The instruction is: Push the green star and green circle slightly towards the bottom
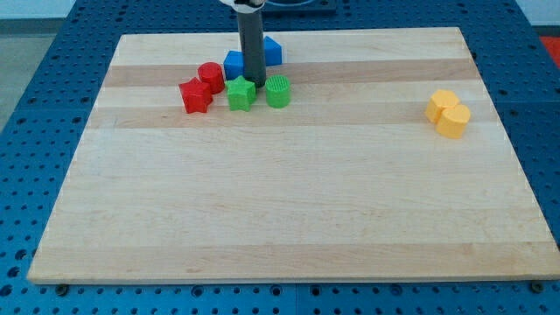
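Note:
The green star point(241, 94) and the green circle point(277, 91) sit side by side near the view's top left of the wooden board point(289, 210). My tip point(255, 83) is on the board just above the gap between them, touching or nearly touching both. The dark rod rises from there toward the view's top and hides part of the blue blocks behind it.
A red star point(195, 96) and a red circle point(210, 76) lie left of the green star. Two blue blocks point(234, 63) point(273, 52) lie above the green pair. Two yellow blocks point(448, 114) sit together at the view's right.

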### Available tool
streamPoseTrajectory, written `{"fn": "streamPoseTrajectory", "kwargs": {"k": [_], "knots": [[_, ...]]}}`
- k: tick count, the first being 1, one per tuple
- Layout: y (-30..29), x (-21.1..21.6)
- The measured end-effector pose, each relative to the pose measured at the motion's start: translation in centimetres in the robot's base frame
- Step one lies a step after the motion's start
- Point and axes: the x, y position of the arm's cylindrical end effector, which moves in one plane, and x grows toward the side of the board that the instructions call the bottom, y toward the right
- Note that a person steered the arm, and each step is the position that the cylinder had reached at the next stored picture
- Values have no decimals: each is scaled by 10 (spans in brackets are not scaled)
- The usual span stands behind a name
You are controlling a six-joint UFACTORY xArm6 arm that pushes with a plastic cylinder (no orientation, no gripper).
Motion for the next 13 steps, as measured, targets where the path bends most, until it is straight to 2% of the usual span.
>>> {"fn": "streamPoseTrajectory", "kwargs": {"k": [1, 2, 3, 4, 6, 7, 8, 9, 10, 11, 13], "knots": [[-11, 22], [-8, 26], [15, -4], [38, -10], [56, 21], [66, 14], [103, 0], [110, 27], [110, 55], [108, 64], [77, 65]]}}
